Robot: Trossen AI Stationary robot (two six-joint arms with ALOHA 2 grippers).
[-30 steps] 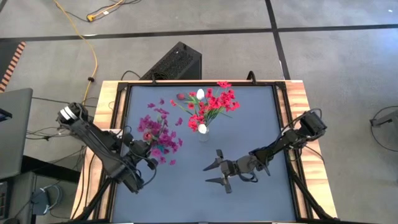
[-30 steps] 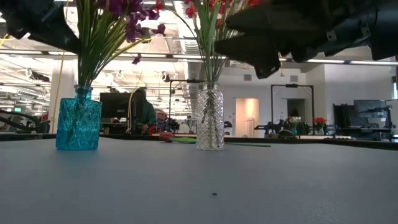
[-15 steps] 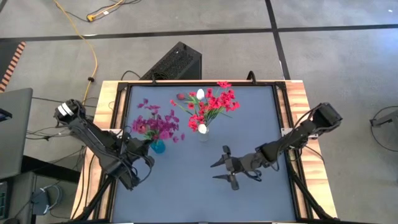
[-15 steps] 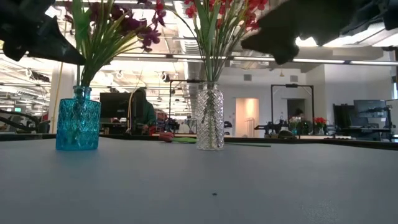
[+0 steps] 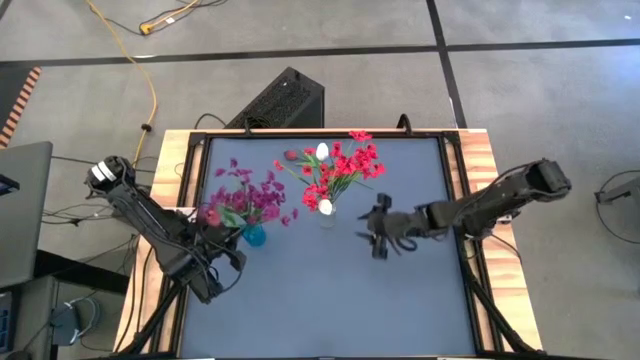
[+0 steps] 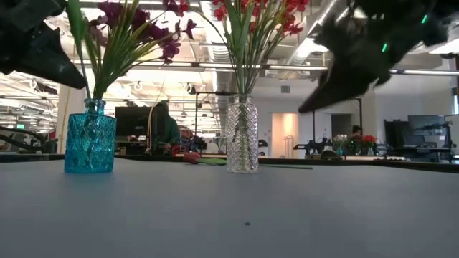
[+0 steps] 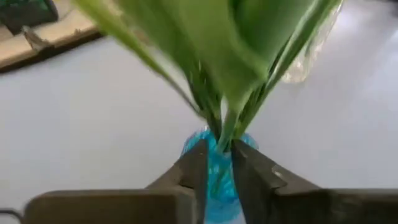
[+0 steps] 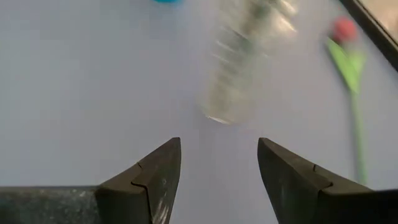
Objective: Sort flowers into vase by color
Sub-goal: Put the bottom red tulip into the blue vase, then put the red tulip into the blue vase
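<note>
right tool point(image 5: 378, 232) swung toward clear vase point(image 5: 327, 215), apart | left tool point(image 7: 216, 168) starting to open on pinkish-red tulip point(image 5: 245, 196)

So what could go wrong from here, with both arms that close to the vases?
The left gripper is starting to open around a pinkish-red tulip's stem just above the blue vase; a tug might tip it. The right gripper, open, is beside the clear vase and could knock it. A tulip lying past that vase may be awkward to reach.

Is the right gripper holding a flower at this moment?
No. In the right wrist view the right gripper is open with nothing between its fingers, and only bare table shows in the gap.
</note>
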